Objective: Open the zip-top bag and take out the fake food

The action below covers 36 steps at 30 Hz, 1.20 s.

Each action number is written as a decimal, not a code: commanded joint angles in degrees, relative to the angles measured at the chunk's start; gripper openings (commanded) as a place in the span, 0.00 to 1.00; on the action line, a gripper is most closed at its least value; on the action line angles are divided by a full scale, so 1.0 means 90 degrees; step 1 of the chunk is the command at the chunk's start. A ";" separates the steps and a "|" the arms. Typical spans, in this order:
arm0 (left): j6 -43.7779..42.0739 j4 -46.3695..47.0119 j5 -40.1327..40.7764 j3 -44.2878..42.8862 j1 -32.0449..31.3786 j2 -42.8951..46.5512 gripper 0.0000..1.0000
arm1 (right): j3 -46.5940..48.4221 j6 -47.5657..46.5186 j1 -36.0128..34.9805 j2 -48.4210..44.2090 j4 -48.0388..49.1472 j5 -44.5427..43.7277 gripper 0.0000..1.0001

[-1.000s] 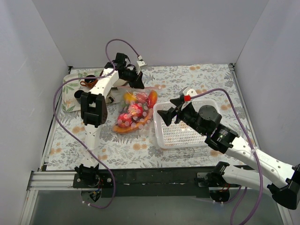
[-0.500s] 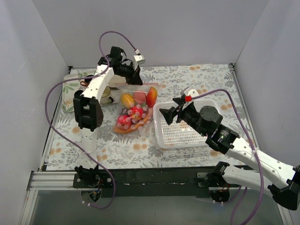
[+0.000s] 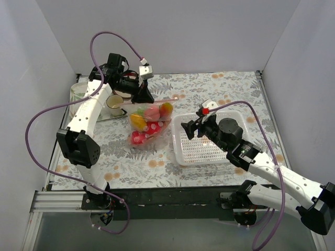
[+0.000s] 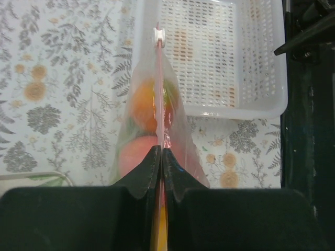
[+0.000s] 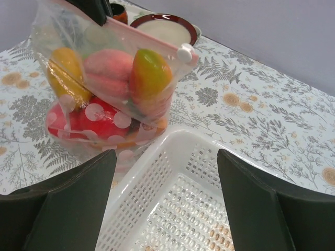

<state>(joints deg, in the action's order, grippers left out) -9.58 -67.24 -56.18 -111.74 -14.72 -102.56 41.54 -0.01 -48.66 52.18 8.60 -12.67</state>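
Observation:
My left gripper (image 3: 144,97) is shut on the pink zip strip (image 4: 158,94) of the zip-top bag (image 3: 150,124) and holds the bag hanging upright. The bag's bottom rests on or near the table. Its white slider (image 5: 185,52) sits at the strip's end toward the basket. The fake food (image 5: 112,89) fills the bag: orange, pink, yellow and red pieces. The food also shows in the left wrist view (image 4: 145,104). My right gripper (image 3: 189,127) is open and empty over the far-left part of the white mesh basket (image 3: 233,116), right of the bag.
A cup (image 3: 114,102) and a tray (image 3: 78,89) stand at the back left behind the bag. A brown-rimmed plate (image 5: 163,29) lies beyond the bag. The basket (image 5: 172,209) is empty. Grey walls close the table on three sides.
My left arm has lifted and swung left, raising the bag by its strip from lying flat to hanging upright. My right gripper has moved slightly down.

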 commanded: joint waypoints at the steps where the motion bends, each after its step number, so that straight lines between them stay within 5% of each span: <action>1: -0.0565 -0.0760 -0.0232 0.0511 0.0005 0.0467 0.00 | 0.0043 -0.0262 0.0085 0.0100 0.0470 0.0772 0.87; 15: -0.0898 -0.1347 -0.0007 0.1166 -0.0005 0.1776 0.00 | 0.0248 -0.0302 0.0134 0.0930 0.1095 0.1827 0.86; 28: -0.0752 -0.1357 -0.0193 0.1215 -0.0015 0.1904 0.00 | 0.0521 0.0107 0.0368 0.0901 0.1632 0.3857 0.78; 36: -0.0654 -0.1347 -0.0232 0.1098 -0.0054 0.1991 0.00 | 0.0629 0.0118 0.0427 0.1252 0.1837 0.3751 0.69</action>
<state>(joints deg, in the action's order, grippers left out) -16.10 -77.17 -55.79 -99.79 -14.87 -86.89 44.49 0.27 -45.08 62.35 21.28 19.40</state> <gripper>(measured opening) 0.018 0.706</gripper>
